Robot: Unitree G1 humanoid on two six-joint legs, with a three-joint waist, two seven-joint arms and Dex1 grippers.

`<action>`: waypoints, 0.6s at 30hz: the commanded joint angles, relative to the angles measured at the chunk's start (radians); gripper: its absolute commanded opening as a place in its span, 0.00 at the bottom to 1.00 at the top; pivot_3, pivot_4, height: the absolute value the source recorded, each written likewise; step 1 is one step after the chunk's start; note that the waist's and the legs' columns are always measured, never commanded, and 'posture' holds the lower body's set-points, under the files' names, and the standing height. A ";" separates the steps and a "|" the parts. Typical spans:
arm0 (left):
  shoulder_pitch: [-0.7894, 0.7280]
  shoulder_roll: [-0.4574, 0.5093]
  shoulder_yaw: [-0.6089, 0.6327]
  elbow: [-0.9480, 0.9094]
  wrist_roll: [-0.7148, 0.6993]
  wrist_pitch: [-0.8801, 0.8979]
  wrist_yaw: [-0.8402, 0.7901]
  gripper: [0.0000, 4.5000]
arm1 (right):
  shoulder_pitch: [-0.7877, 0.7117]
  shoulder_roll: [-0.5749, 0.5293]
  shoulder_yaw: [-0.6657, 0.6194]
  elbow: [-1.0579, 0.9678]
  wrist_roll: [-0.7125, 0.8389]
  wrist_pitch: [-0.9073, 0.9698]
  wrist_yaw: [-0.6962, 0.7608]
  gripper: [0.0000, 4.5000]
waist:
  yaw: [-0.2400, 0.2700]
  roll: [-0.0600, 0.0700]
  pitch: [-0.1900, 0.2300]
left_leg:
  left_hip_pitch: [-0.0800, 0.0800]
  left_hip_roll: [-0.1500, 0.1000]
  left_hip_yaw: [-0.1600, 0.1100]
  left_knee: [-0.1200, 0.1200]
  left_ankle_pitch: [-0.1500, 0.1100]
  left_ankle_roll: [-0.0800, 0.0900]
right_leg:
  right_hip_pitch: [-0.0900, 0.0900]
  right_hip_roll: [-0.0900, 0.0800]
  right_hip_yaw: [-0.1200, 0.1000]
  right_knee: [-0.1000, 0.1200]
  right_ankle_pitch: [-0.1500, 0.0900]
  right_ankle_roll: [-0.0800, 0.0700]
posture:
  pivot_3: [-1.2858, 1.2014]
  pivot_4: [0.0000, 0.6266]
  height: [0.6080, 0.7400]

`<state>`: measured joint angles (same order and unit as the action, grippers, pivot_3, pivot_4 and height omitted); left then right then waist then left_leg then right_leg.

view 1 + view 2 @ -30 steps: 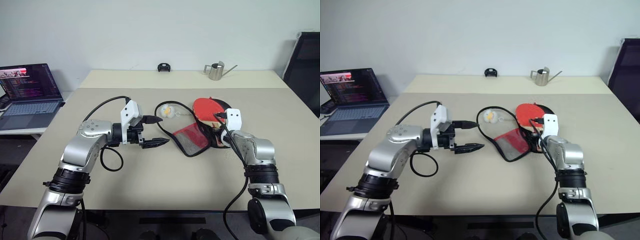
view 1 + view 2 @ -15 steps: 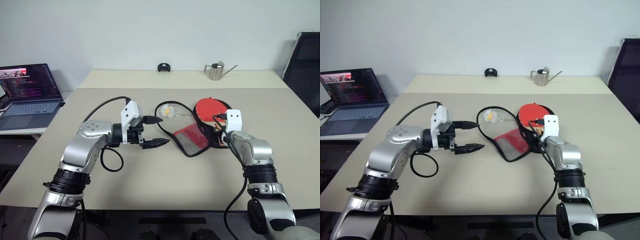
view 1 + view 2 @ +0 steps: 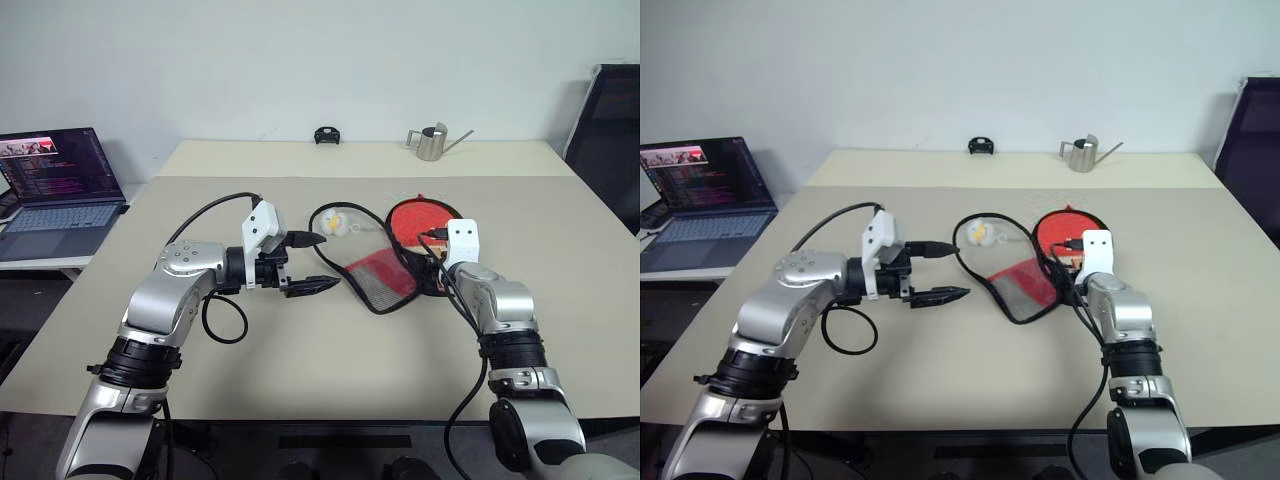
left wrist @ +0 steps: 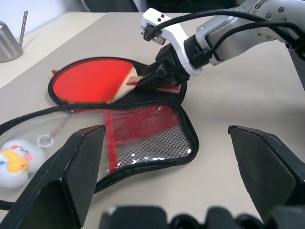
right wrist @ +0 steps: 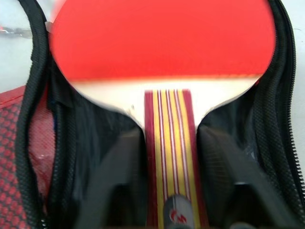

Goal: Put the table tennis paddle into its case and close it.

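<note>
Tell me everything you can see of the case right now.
The case is a soft, paddle-shaped fabric pouch lying unzipped on the table. Its lid, red with black mesh and black zip edging, is folded open toward the left gripper. The black-lined lower half holds the table tennis paddle, red face up, with the handle at the narrow end, where the right gripper straddles it. A small white plush charm lies within the outline of the open lid, at its clear far part.
</note>
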<state>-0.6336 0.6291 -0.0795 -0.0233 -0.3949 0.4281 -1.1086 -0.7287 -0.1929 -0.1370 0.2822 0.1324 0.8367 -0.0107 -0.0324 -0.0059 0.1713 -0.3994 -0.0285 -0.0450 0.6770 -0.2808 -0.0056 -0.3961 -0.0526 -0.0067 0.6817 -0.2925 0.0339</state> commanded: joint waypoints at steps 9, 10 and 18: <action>0.014 0.010 0.039 -0.032 -0.007 -0.009 0.024 1.00 | 0.052 0.022 0.000 -0.226 0.030 0.057 0.011 0.82 | 0.000 0.000 0.000 | 0.000 0.000 0.000 0.000 0.000 0.000 | 0.000 0.000 0.000 0.000 0.000 0.000 | 0.52 0.24 1.00; 0.021 0.013 0.049 -0.028 -0.005 -0.010 0.036 1.00 | 0.068 0.014 0.001 -0.290 0.047 0.077 0.032 0.82 | 0.000 0.000 0.000 | 0.000 0.000 0.000 0.000 0.000 0.000 | 0.000 0.000 0.000 0.000 0.000 0.000 | 0.52 0.24 1.00; 0.064 0.024 0.078 -0.016 0.005 0.004 0.091 1.00 | 0.172 -0.172 0.042 -0.524 0.140 0.074 0.311 0.82 | 0.001 0.000 0.000 | 0.000 0.000 -0.001 0.000 -0.002 0.003 | 0.001 0.000 -0.001 0.000 0.000 0.000 | 0.52 0.24 1.00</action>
<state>-0.5652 0.6409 -0.0318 -0.0283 -0.3933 0.4339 -1.0331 -0.5578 -0.3277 -0.0888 -0.1759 0.2382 0.9190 0.2352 -0.0313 -0.0059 0.1713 -0.3993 -0.0286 -0.0463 0.6771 -0.2825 -0.0027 -0.3955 -0.0524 -0.0077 0.6813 -0.2926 0.0339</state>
